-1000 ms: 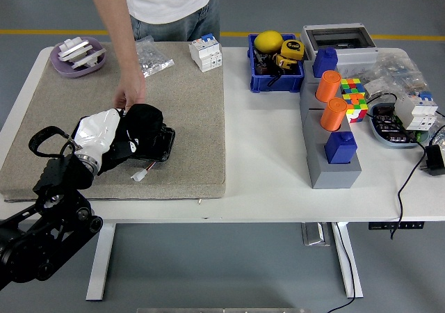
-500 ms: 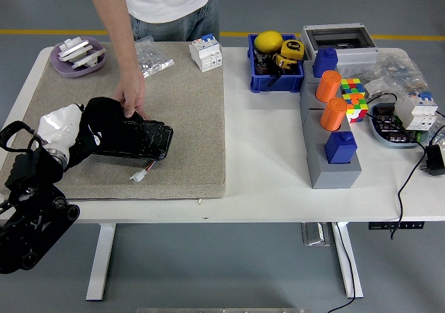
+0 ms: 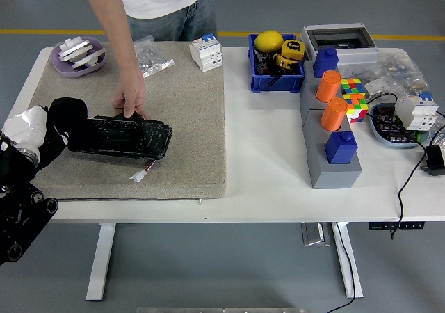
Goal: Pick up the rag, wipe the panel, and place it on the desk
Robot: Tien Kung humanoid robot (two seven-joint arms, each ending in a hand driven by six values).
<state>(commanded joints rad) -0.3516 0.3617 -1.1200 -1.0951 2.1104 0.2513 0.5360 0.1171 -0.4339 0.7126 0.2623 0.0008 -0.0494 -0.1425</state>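
A black rag point(image 3: 64, 115) lies bunched at the left end of a flat black panel point(image 3: 129, 138) on the beige mat point(image 3: 188, 118). My left hand point(image 3: 23, 129), white and shiny, is shut on the rag at the mat's left edge, just off the panel's left end. A person at the far side presses a hand point(image 3: 130, 96) on the panel's far edge. A small white connector point(image 3: 138, 176) on wires sticks out at the panel's near side. My right arm is out of the picture.
On the mat's far side stand a purple dish point(image 3: 78, 55), a plastic bag of parts point(image 3: 151, 54) and a white circuit breaker point(image 3: 206, 52). Right of the mat are a blue bin point(image 3: 276, 76), a grey block with orange cylinders point(image 3: 336, 110) and a colour cube point(image 3: 353, 96).
My left hand has dragged the rag leftward across the panel, from its middle to past its left end. The panel's top now shows. The person's hand stays on its far edge.
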